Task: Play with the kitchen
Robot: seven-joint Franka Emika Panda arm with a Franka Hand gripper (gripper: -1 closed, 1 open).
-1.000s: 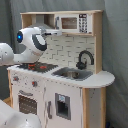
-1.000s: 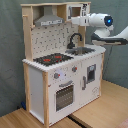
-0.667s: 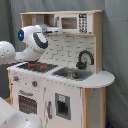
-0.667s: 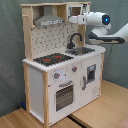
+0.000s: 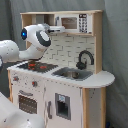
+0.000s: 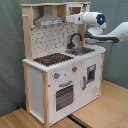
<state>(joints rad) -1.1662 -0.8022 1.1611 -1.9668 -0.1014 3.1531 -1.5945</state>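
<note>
The kitchen is a tall white and light-wood toy, seen whole only in the second exterior view. It has a black-red hob, a grey sink, a black tap, a windowed oven door, a hood and a small microwave. My white arm reaches in at the top. Its gripper hangs high above the sink, between the hood and the microwave. In the first exterior view the gripper sits just left of the microwave. Nothing shows in its grasp.
The kitchen stands on light wooden boards. A grey curtain hangs behind it. A bulky white arm link fills the first exterior view's lower left. The arm's upper links cross the second exterior view's right.
The arm has barely shifted near the top shelf. Nothing on the kitchen has moved, opened or shut.
</note>
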